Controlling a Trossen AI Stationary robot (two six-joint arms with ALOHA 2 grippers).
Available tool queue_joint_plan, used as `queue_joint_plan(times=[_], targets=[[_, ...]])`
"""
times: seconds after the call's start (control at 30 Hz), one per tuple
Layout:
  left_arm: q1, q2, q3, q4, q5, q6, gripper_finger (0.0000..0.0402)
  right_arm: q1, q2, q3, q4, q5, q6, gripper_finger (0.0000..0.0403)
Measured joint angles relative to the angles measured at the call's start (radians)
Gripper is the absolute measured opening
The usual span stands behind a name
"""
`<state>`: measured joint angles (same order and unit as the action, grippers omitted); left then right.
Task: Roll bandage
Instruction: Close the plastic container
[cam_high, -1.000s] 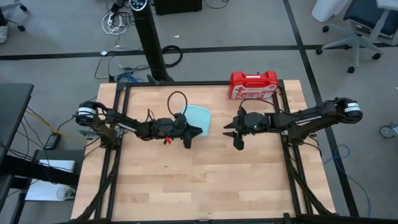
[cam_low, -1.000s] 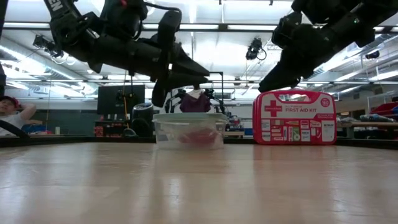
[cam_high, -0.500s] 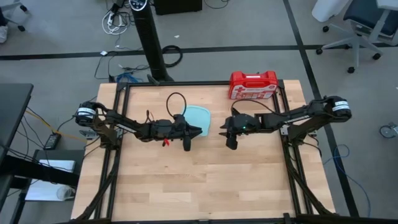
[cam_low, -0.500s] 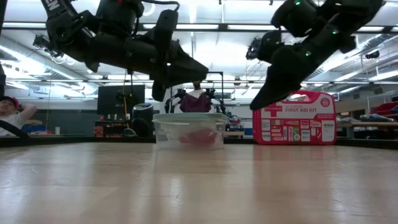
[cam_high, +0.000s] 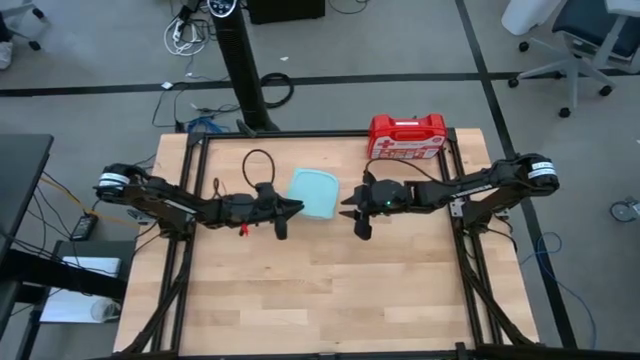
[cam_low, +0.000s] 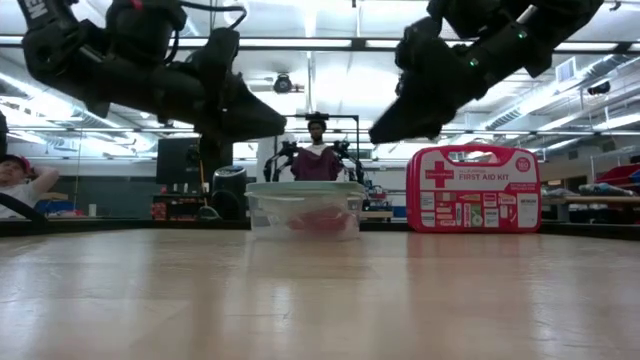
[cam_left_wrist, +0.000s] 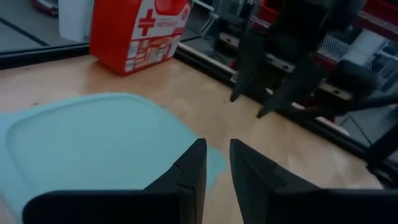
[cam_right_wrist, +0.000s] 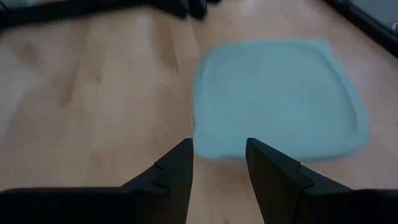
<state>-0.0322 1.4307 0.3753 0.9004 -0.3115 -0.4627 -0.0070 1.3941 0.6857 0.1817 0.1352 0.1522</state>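
Both empty end effectors, left (cam_high: 283, 210) and right (cam_high: 352, 213), fingers slightly apart, flank the lidded container (cam_high: 315, 191) holding the soft, limp bandage (cam_low: 317, 220), probably best pinched at one end.

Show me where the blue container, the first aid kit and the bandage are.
Pale blue container (cam_high: 314, 192): high view, middle of its lid.
First-aid case (cam_low: 473, 189): low view, front face with the white label.
Bandage (cam_low: 318, 221): low view, red cloth seen through the container's clear wall.
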Motion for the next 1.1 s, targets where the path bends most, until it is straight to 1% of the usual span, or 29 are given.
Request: queue_joint_plan(times=[0.1,0.27,0.4,0.47,0.53,0.63,0.83,0.9,1.0,1.03,1.1], targets=[[0.000,0.000,-0.018,0.004,-0.006,-0.013,0.0076,0.005,0.002,0.000,0.059,-0.002,0.029,0.0149],[-0.001,0.001,-0.022,0.006,-0.005,-0.014,0.0076,0.006,0.002,0.000,0.089,-0.006,0.048,0.0149],[-0.001,0.001,-0.022,0.007,-0.005,-0.020,0.0076,0.008,0.002,-0.001,0.080,-0.010,0.058,0.0149],[-0.002,0.002,-0.022,0.004,-0.005,-0.020,0.0076,0.012,0.002,0.000,0.051,-0.039,0.074,0.0149],[-0.002,0.002,-0.022,-0.004,-0.005,-0.029,0.0076,0.018,0.002,0.000,0.021,-0.094,0.080,0.0149],[-0.002,0.001,-0.022,-0.008,-0.006,-0.046,0.0076,0.025,0.006,-0.001,-0.005,-0.148,0.045,0.0149],[-0.002,0.002,-0.022,0.000,-0.008,-0.046,0.0076,0.026,0.006,-0.001,-0.061,-0.150,-0.051,0.0149],[-0.001,0.002,-0.021,-0.002,-0.011,-0.047,0.0076,0.026,0.009,-0.001,-0.093,-0.117,-0.090,0.0149],[-0.001,0.002,-0.021,-0.015,-0.047,-0.044,0.0076,0.026,0.036,-0.001,-0.089,0.007,-0.128,0.0149],[-0.001,0.002,-0.021,-0.027,-0.066,-0.041,0.0076,0.023,0.048,-0.001,-0.071,0.042,-0.144,0.0149],[-0.001,0.002,-0.021,-0.062,-0.103,-0.044,0.0076,0.014,0.069,-0.001,-0.034,0.078,-0.162,0.0149]])
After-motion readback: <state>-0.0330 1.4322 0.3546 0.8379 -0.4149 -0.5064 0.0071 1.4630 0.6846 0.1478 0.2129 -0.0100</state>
